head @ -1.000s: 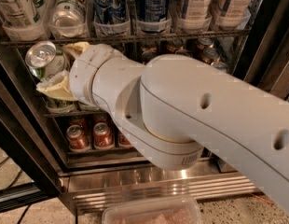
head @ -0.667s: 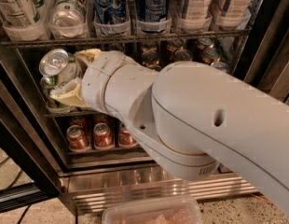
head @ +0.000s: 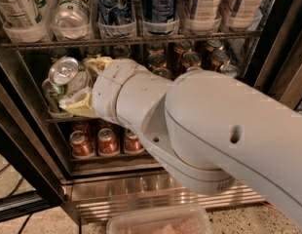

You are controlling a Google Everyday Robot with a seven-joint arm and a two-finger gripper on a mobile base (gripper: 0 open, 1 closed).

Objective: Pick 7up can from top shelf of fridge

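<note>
My gripper [head: 77, 86] is shut on the 7up can [head: 63, 72], a whitish can with green print and a silver pull-tab lid. Its yellowish fingers [head: 98, 62] clasp the can from above and below. The can is tilted, lid toward the camera, in front of the rack below the top shelf [head: 131, 40]. The top shelf is a dark wire rack with clear trays of bottles and blue cans [head: 114, 6]. The fridge [head: 165, 194] has a dark frame and a ribbed steel base. My white arm hides much of the middle of the fridge.
Gold-topped cans [head: 190, 60] stand on the rack behind the arm. Red cans [head: 100, 141] stand on the lowest rack. The dark door frame [head: 17, 145] runs down the left. A clear plastic tub [head: 160, 222] lies on the floor in front of the fridge.
The gripper has moved right and slightly down with the can held in it. The can's lid still faces the camera.
</note>
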